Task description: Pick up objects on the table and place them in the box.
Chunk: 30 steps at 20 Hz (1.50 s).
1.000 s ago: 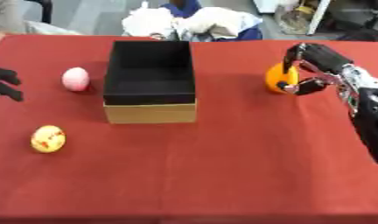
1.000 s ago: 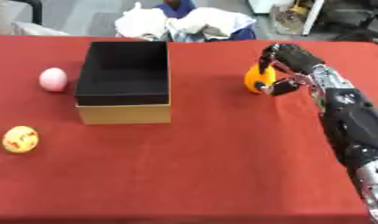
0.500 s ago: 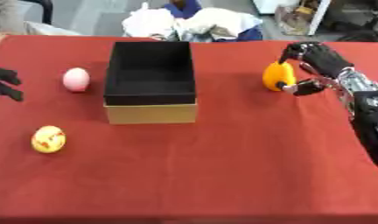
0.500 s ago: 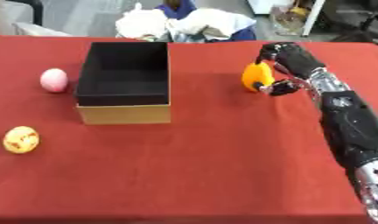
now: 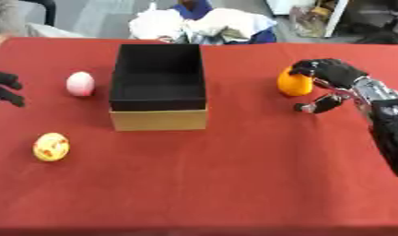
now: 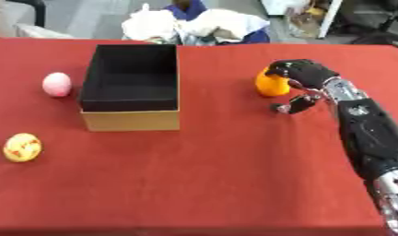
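Note:
An orange fruit [image 5: 293, 84] sits on the red table [image 5: 234, 175] to the right of the black box [image 5: 158, 78]. My right hand [image 6: 305, 73] is against its right side, fingers curled over its top, while the thumb [image 5: 315, 105] sticks out lower down, apart from the fruit. A pink egg-shaped ball [image 5: 79, 83] lies left of the box. Nearer to me on the left lies a yellow ball with red marks [image 5: 50, 146]. The box is open on top and looks empty. At the left edge my left hand [image 5: 5, 87] rests with relaxed fingers and holds nothing.
The box has a tan cardboard front wall [image 5: 159, 120]. A heap of white and blue cloth [image 5: 204, 25] lies beyond the table's far edge. The wide red surface in front of the box bears nothing.
My right hand's fingers have come down further over the top of the orange fruit and the thumb has dropped lower. The fruit, box and both balls have stayed put.

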Available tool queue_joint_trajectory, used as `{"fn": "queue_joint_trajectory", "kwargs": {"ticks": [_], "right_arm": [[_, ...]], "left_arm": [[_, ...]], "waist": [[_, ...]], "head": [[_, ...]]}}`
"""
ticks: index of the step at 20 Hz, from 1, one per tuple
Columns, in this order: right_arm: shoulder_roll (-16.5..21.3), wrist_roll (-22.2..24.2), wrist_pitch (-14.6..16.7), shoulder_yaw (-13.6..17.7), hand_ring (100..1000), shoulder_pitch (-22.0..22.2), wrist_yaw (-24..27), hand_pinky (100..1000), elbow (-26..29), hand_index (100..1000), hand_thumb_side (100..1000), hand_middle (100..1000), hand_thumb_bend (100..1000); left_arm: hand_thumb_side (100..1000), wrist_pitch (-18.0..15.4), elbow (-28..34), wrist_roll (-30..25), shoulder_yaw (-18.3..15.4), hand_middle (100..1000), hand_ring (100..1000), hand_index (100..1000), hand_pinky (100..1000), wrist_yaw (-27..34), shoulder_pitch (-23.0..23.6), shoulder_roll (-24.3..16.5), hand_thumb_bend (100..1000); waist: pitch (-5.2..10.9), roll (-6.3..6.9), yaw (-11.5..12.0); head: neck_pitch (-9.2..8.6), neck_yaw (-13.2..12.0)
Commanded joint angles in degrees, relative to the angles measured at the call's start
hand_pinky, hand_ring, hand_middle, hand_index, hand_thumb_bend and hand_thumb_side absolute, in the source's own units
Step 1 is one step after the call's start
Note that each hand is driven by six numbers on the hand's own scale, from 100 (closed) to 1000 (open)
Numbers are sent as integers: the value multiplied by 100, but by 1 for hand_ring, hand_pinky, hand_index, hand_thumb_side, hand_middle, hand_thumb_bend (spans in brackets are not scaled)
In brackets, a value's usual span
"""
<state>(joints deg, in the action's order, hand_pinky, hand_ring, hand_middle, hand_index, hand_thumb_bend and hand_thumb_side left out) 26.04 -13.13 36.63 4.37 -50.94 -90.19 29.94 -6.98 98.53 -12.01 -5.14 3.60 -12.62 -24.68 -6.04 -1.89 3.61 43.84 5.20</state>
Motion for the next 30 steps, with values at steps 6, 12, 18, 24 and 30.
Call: {"fn": "queue_joint_trajectory", "kwargs": {"ticks": [6, 12, 18, 24, 30], "right_arm": [[128, -800, -262, 95, 584, -159, 74, 562, 156, 582, 145, 526, 418], [100, -1488, -505, 91, 441, -164, 5, 422, 180, 433, 100, 406, 404], [67, -1843, -480, 112, 377, -282, 12, 364, 264, 373, 100, 341, 384], [-104, -1880, -206, 13, 361, -745, 248, 360, 774, 370, 100, 324, 344], [-506, -1755, 184, -251, 361, -1269, 416, 356, 1090, 372, 100, 323, 328]], "left_arm": [[771, 7, 82, -9, 9, 575, 501, 699, 665, 12, -41, -117, 133], [774, 12, 81, -3, 10, 575, 502, 699, 665, 19, -39, -117, 134], [775, 21, 82, -4, 16, 575, 502, 699, 665, 31, -42, -120, 134], [775, 27, 80, -18, 38, 575, 502, 699, 664, 39, -39, -123, 135], [775, 34, 74, -41, 73, 575, 502, 698, 664, 46, -49, -120, 135]], "waist": [[82, 23, -5], [86, 27, 2], [96, 18, 3], [125, 13, 14], [158, 1, 94]], "head": [[20, 22], [27, 33], [28, 28], [28, 60], [28, 103]]}}
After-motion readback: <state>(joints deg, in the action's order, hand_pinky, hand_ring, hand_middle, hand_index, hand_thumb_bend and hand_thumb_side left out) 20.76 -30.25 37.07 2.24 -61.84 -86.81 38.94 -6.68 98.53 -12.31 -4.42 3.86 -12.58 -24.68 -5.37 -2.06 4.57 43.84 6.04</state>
